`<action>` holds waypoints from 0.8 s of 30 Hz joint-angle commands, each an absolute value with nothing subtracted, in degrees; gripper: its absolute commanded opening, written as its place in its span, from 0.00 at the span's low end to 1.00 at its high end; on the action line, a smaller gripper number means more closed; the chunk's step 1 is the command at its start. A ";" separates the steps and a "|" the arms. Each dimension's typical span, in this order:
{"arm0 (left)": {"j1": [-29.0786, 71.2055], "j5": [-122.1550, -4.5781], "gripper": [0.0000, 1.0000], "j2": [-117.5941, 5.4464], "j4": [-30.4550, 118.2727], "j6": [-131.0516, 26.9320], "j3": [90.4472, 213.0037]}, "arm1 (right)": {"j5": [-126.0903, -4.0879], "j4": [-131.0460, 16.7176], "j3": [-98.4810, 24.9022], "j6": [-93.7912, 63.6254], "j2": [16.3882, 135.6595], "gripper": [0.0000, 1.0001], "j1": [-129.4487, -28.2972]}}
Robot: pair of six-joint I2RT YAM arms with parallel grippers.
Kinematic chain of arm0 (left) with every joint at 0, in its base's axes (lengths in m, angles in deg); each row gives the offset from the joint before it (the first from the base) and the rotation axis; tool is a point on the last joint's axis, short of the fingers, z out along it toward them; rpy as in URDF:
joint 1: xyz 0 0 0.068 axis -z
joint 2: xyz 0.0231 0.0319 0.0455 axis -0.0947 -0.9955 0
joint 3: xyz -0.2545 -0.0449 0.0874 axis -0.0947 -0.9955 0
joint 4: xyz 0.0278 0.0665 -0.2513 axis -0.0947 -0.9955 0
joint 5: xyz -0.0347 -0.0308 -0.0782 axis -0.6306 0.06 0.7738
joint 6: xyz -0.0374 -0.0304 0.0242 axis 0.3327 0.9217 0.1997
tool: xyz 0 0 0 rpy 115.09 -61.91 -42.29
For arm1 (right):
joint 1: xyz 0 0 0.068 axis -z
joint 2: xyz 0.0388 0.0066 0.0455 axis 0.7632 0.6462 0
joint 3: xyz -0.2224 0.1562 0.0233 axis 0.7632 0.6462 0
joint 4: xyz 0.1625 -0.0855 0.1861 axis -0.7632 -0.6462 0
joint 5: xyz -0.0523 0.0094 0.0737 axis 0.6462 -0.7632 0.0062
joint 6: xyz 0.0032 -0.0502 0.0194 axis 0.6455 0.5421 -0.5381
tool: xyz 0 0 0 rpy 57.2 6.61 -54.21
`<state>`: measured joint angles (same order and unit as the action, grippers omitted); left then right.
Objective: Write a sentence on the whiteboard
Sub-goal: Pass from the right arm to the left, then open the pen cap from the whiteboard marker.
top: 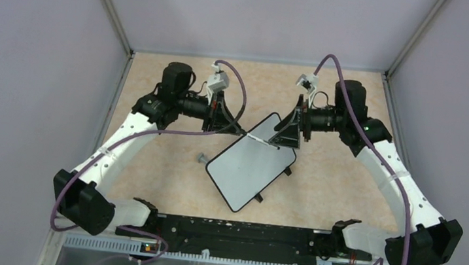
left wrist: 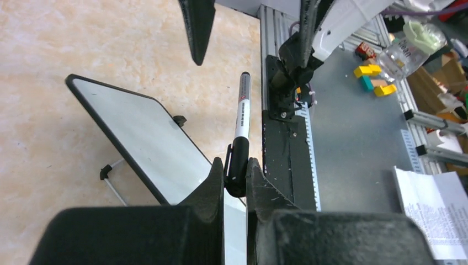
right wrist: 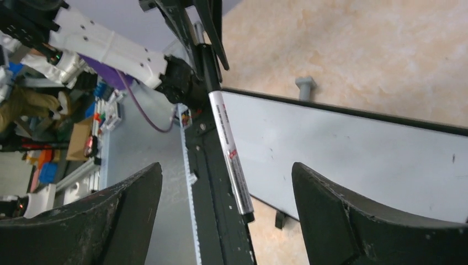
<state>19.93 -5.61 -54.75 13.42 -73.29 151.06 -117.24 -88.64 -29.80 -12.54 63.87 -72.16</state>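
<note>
- The left gripper (left wrist: pixel 236 171) clamps the marker (left wrist: pixel 241 113) by its capped end above the blank whiteboard (top: pixel 251 167)'s far corner.
- The right gripper (right wrist: pixel 226 171) hangs spread around the barrel; uncapping likely needs it to close and pull.

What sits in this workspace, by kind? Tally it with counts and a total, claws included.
Flat white rectangular whiteboard with black rim: 1
Black-and-white marker pen: 1
Small grey T-shaped piece: 1
Black two-finger claws: 2 (left claw, right claw)
Total: 5
</note>
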 commanded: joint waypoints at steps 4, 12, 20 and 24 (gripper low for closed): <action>15.94 -0.59 0.00 -51.78 38.47 -43.51 149.04 | -119.14 -70.41 -28.23 -32.08 62.19 0.97 -71.74; 15.50 -5.26 0.00 -52.98 52.40 -28.59 146.96 | -118.89 -54.10 -26.11 -48.75 62.68 0.83 -71.52; 15.45 -8.32 0.00 -54.85 63.09 -18.12 143.42 | -115.89 -41.71 -23.83 -61.40 64.66 0.64 -71.55; 14.45 -9.78 0.00 -55.45 65.90 -14.95 142.70 | -114.28 -43.60 -24.92 -61.65 65.25 0.62 -71.73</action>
